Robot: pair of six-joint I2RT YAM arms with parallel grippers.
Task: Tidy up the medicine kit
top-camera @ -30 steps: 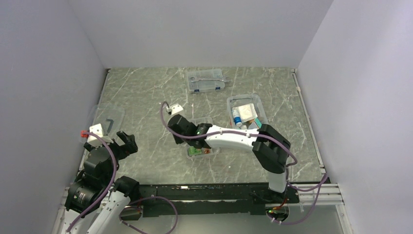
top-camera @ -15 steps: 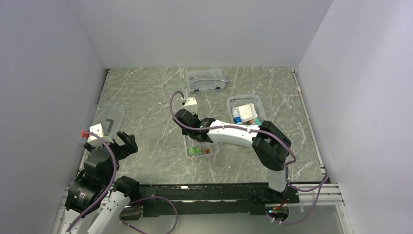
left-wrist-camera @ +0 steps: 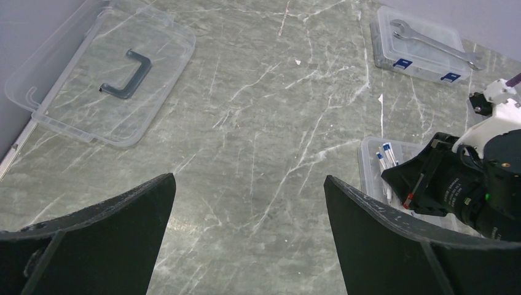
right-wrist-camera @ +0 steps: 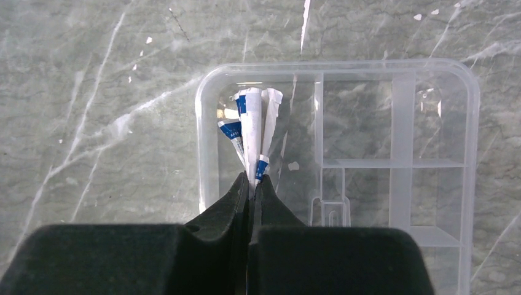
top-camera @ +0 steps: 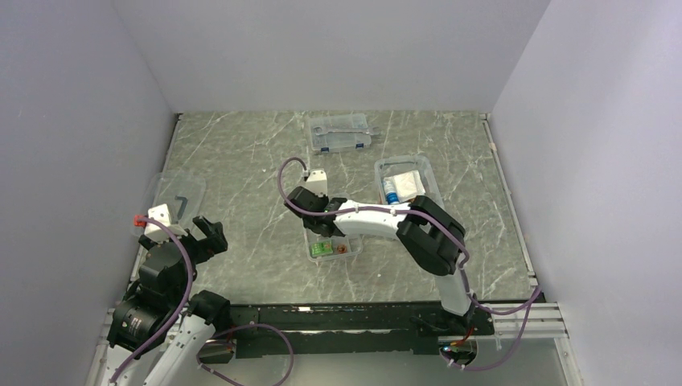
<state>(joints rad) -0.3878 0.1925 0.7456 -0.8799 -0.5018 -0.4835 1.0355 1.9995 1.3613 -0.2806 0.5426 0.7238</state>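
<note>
Left gripper (left-wrist-camera: 247,184): nearest, at the near left corner of the table (top-camera: 241,161). Its jaws stand wide apart with nothing between them.
Lid (left-wrist-camera: 67,86): clear, lies flat at the left edge of the table, just beyond the left gripper. Its black handle (left-wrist-camera: 126,75) faces up.
Divided tray (right-wrist-camera: 402,123): clear, in the middle of the table, well apart from the lid. In its near end lie a small green thing (top-camera: 322,249) and a small red thing (top-camera: 342,248), too small to identify.
Right gripper (right-wrist-camera: 252,181): above the far end of the tray, with the jaws closed on the packets.
Packets (right-wrist-camera: 252,132): a few thin white packets with blue marks, pinched at one end. The other ends spread over the corner compartment of the tray.
Clear box (top-camera: 380,167): open, to the right and a little beyond the tray. It holds a small bottle (top-camera: 391,193) with blue on it and a white packet (top-camera: 404,183).
Flat case (left-wrist-camera: 405,55): farthest, near the back edge. It has blue latches, and a metal wrench (left-wrist-camera: 433,46) lies on it.
</note>
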